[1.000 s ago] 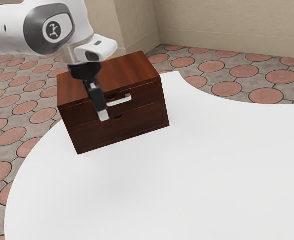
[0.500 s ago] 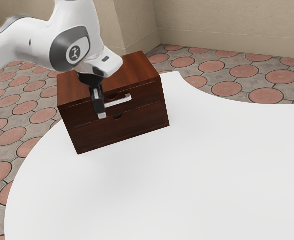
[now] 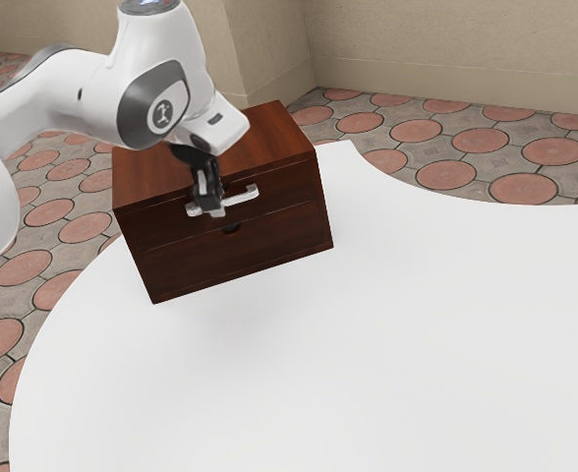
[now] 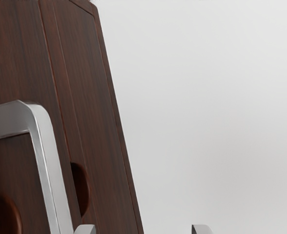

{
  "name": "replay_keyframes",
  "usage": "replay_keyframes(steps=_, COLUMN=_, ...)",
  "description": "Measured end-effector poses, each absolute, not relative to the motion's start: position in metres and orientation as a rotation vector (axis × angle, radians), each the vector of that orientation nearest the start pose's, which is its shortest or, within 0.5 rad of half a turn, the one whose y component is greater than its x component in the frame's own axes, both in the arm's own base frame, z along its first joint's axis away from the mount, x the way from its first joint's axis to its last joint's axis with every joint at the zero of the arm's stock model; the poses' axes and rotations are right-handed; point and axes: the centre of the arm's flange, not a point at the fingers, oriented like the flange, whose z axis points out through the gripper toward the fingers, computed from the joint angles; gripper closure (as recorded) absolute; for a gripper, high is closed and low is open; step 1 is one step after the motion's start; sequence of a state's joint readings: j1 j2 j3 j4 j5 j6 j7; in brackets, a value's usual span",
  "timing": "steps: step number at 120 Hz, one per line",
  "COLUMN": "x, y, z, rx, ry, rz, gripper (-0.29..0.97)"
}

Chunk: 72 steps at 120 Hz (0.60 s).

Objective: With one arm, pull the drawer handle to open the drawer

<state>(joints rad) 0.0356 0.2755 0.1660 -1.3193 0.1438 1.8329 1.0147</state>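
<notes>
A wide white counter (image 3: 368,344) with a rounded edge spreads out bare in front of the cabinet. One dark brown wooden cabinet (image 3: 269,251) stands near the counter's far edge. It has two drawers, one above the other, with fronts flush with each other.

The upper drawer (image 3: 287,182) carries one silver bar handle (image 3: 238,196) running level across its front, with bent ends. The lower drawer (image 3: 269,241) has a small half-round notch (image 3: 232,228) at its top edge, just below the handle.

One white robot arm (image 3: 92,98) reaches down over the cabinet's top. Its one black gripper (image 3: 205,205) hangs at the end of the handle farthest from the cabinet's right corner. The gripper is open. In the wrist view two pale fingertips (image 4: 85,229) stand apart. The handle (image 4: 41,161) is just beside one of them, with white counter between the two.

Behind the cabinet lies a floor (image 3: 486,147) of red round tiles, then a beige wall (image 3: 446,39).
</notes>
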Motion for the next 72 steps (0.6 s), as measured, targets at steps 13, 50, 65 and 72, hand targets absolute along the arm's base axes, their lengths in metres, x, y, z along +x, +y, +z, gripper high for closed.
replay_keyframes(steps=13, x=0.655, y=0.135, z=0.605, rx=-2.58, ry=1.18, rz=-0.135, gripper=0.5)
replay_keyframes(steps=50, x=0.67, y=0.146, z=0.589, rx=-2.556, ry=1.224, rz=-0.121, gripper=0.5)
replay_keyframes(steps=65, x=0.672, y=0.152, z=0.582, rx=-2.559, ry=1.232, rz=-0.115, gripper=0.5)
replay_keyframes(steps=72, x=0.673, y=0.154, z=0.577, rx=-2.563, ry=1.236, rz=-0.112, gripper=0.49)
